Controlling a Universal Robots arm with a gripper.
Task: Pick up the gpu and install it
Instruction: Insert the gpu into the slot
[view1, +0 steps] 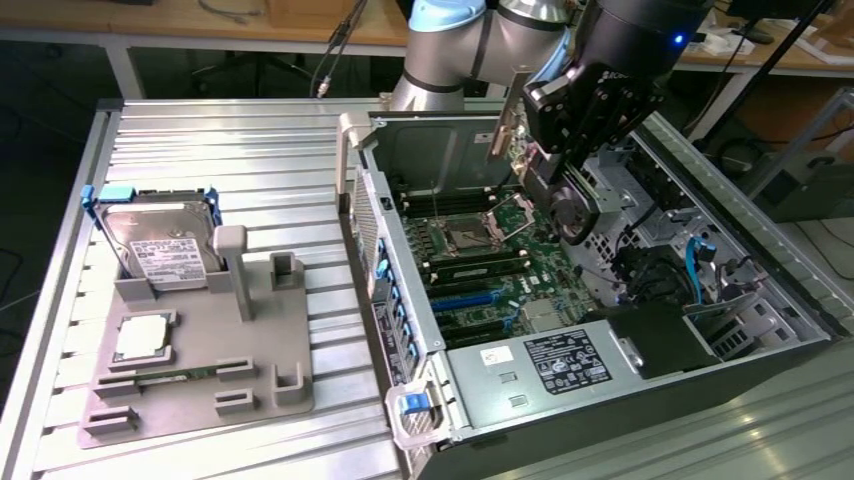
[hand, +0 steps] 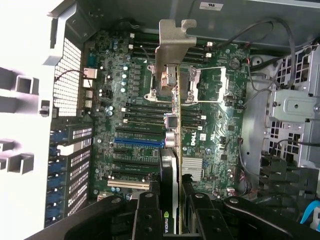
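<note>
In the gripper (hand: 172, 202), gpu (hand: 172, 127) edge-on — long axis straight out, bracket (hand: 173, 42) foremost

gpu (hand: 172, 100) in claw (hand: 172, 202) above motherboard (view1: 487, 255) inside case (view1: 801, 335) | hard drive (view1: 160, 245) on fixture (view1: 267, 375), exterior view's left of case

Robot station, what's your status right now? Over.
Robot hand shut on the gpu. Card hangs above the motherboard, not yet seated. Nothing seen in the way between them. Over.
</note>
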